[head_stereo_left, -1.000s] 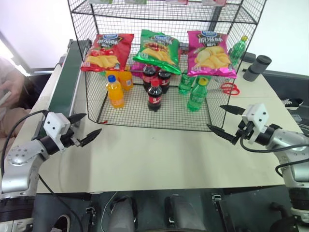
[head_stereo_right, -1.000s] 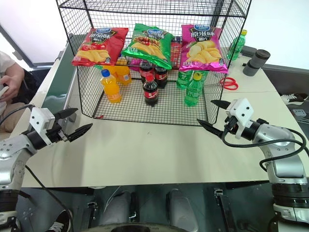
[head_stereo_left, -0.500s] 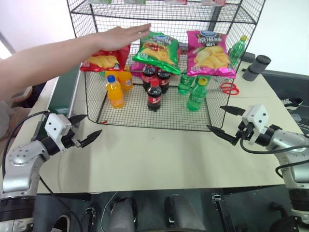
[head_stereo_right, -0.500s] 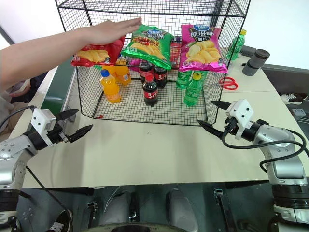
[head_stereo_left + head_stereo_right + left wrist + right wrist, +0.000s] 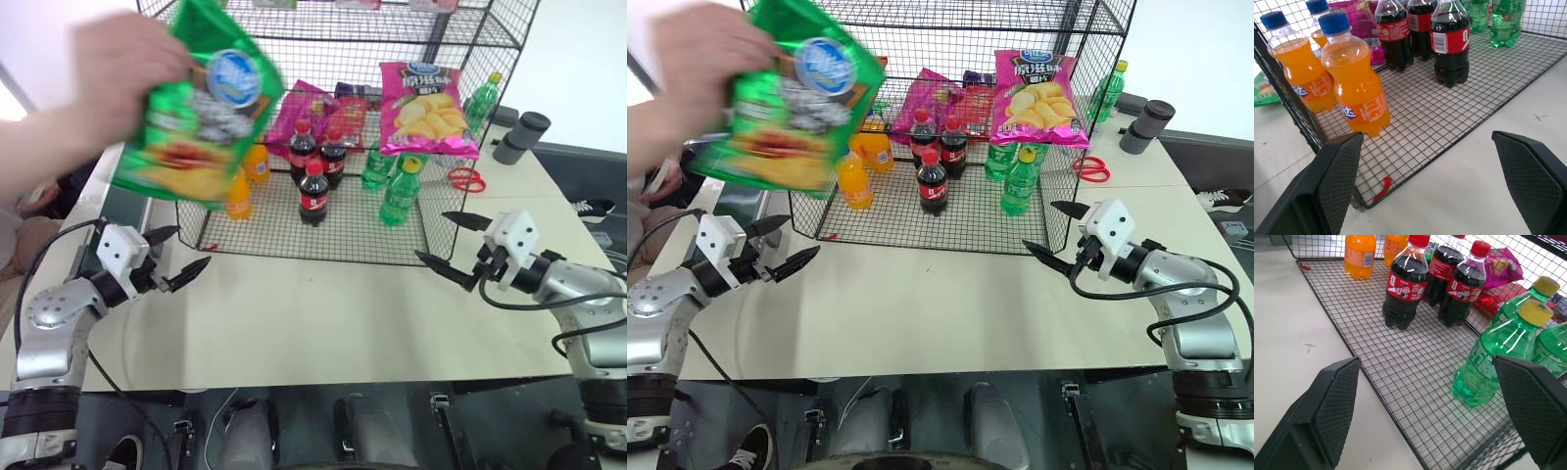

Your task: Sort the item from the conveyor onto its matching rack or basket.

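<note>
Nearest us, our left gripper (image 5: 183, 258) and right gripper (image 5: 453, 245) hover over the table (image 5: 323, 323) near its left and right edges, fingers spread, pinching nothing. Beyond them, cola bottles (image 5: 313, 194) and orange soda bottles (image 5: 1354, 88) stand in the wire pen (image 5: 323, 250). Above the pen's left corner, a person's hand (image 5: 122, 59) holds the green crisps bag (image 5: 196, 108) in the air, in front of the black wire rack (image 5: 490, 29).

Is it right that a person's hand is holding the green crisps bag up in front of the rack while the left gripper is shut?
Not quite: the left gripper is open, as the left eye view shows. A person's hand does hold the green crisps bag up before the rack.
</note>
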### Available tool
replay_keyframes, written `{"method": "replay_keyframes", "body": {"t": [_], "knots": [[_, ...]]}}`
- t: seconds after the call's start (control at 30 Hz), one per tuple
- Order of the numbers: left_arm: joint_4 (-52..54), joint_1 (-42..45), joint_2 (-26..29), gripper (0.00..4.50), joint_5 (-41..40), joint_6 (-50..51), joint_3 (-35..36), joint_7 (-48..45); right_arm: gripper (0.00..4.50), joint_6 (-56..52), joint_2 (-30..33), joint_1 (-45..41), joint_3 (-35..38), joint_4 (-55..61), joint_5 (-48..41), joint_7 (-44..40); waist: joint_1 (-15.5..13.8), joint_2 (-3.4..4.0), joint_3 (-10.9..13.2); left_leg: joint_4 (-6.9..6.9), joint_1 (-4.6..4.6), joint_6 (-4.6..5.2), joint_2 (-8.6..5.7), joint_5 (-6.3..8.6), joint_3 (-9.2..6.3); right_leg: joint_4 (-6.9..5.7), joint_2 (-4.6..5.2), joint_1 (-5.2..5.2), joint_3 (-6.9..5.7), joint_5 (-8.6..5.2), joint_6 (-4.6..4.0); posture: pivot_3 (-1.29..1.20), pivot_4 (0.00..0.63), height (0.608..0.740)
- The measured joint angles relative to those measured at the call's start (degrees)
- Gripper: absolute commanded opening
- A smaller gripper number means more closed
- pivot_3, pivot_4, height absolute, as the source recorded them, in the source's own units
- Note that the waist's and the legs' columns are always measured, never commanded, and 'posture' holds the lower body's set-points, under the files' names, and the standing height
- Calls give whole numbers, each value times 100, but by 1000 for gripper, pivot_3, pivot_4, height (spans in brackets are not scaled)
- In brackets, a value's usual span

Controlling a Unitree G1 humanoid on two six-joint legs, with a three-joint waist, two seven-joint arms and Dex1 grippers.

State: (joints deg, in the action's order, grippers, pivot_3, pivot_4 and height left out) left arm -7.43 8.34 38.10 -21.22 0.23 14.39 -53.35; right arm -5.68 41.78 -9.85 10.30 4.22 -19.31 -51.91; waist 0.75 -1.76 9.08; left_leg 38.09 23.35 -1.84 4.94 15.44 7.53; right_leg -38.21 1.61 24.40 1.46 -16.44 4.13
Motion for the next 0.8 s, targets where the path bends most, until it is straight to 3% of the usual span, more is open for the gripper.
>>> {"method": "replay_keyframes", "body": {"t": [0.8], "knots": [[-117, 109, 188, 4500, -227, 226, -121, -489, 4476, -8, -196, -347, -258, 182, 45, 149, 3, 0, 0, 1, 0, 0, 1, 0, 1, -1, -1, 0, 0, 0, 0, 0, 150, 740]]}}
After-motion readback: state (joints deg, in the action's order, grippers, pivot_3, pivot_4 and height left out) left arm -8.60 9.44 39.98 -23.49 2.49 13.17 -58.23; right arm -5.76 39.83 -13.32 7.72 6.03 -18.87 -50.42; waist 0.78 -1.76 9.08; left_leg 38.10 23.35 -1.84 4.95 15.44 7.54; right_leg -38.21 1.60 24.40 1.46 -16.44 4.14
